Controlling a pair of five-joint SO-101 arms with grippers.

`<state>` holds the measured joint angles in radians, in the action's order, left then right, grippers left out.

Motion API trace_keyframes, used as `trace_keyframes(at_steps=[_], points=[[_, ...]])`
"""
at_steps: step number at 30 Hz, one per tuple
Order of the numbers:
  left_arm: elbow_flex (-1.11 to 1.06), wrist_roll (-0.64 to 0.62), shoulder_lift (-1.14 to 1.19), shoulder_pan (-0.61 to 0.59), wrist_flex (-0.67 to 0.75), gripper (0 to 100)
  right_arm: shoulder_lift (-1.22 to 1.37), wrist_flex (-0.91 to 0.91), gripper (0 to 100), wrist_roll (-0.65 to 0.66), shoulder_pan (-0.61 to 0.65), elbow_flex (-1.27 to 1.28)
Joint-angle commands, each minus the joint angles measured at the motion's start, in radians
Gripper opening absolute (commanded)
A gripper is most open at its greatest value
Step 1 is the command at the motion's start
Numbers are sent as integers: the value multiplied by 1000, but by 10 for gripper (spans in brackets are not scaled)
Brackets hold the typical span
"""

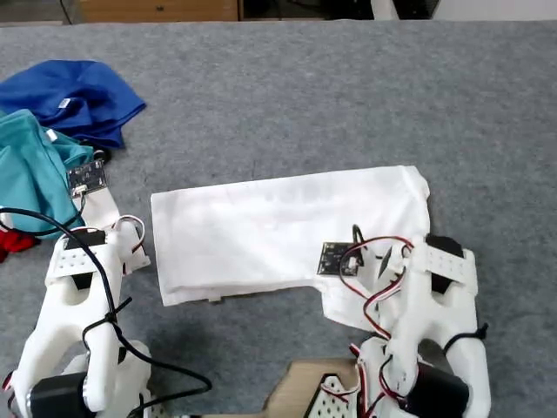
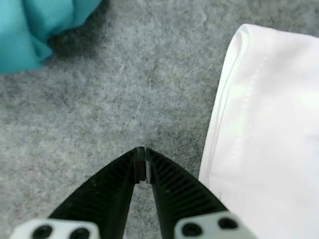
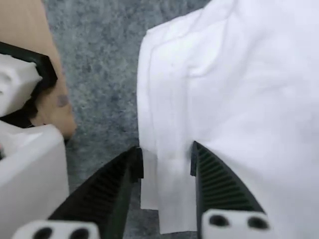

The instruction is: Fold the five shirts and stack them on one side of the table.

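Straddling a folded edge of the white shirt [image 1: 278, 226] with the right gripper [image 3: 166, 154], fingers spread, cloth between them, not yet pinched. Lying mid-table [image 1: 261, 104], long axis side to side, partly folded. Hovering over bare table just beside the opposite short edge: left gripper [image 2: 144, 159], clenched on nothing. Probably calls for closing right first, with left a short reach off.
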<state>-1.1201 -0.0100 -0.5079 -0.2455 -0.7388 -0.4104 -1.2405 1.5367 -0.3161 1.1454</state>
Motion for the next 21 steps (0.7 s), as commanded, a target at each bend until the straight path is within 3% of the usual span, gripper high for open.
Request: trace_keyframes(at_steps=[1, 9, 19, 21], points=[[5, 8, -19, 11, 12, 20, 48, 41, 157, -11, -18, 1], [5, 8, -19, 11, 11, 20, 48, 112, 35, -12, -18, 2], [5, 8, -19, 11, 11, 20, 48, 112, 43, -12, -18, 2], [5, 8, -19, 11, 11, 20, 48, 110, 113, -12, -18, -1]])
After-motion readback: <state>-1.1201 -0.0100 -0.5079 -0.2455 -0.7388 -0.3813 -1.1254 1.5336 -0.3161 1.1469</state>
